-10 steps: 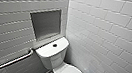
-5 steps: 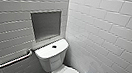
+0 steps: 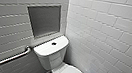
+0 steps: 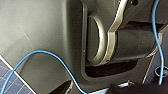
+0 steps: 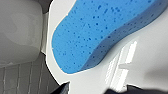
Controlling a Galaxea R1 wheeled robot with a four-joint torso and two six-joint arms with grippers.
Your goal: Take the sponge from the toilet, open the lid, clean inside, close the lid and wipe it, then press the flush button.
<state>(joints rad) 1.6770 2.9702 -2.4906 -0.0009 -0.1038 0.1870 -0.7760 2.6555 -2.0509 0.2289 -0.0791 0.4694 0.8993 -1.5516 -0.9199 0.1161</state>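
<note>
Closest in, the left wrist camera looks at the robot's own dark grey casing [image 4: 37, 37] and a metal ring [image 4: 100, 40], with a thin blue cable [image 4: 50, 53] looping across them. A corner of bluish tiles [image 4: 6, 82] peeks in at one edge. Dark blurred shapes along the frame edge belong to the left claw [image 4: 100, 90]. It is spread wide open.

From the right wrist, the blue sponge [image 5: 100, 32] lies flat on the closed white lid [image 5: 140, 62], with one end cut off by the frame. Dark smudges at the frame edge are the right claw [image 5: 97, 91], near the sponge. It is also wide open. Beside the lid are the blurred white tank [image 5: 20, 30] and grey floor tiles [image 5: 15, 80].

From the head camera, the toilet [image 3: 53, 60] stands in a corner where two white tiled walls [image 3: 113, 34] meet. The lid is cut off by the bottom edge, and the sponge rests on its front part. A dark shape against the sponge's right side is too small to make out. Further back, the small dark flush button [image 3: 53, 43] sits in the middle of the tank top. To the left, a metal grab rail [image 3: 10, 57] slants along the wall, its lower end cut off. Above the tank, a grey square recess [image 3: 44, 19] is set into the wall.
</note>
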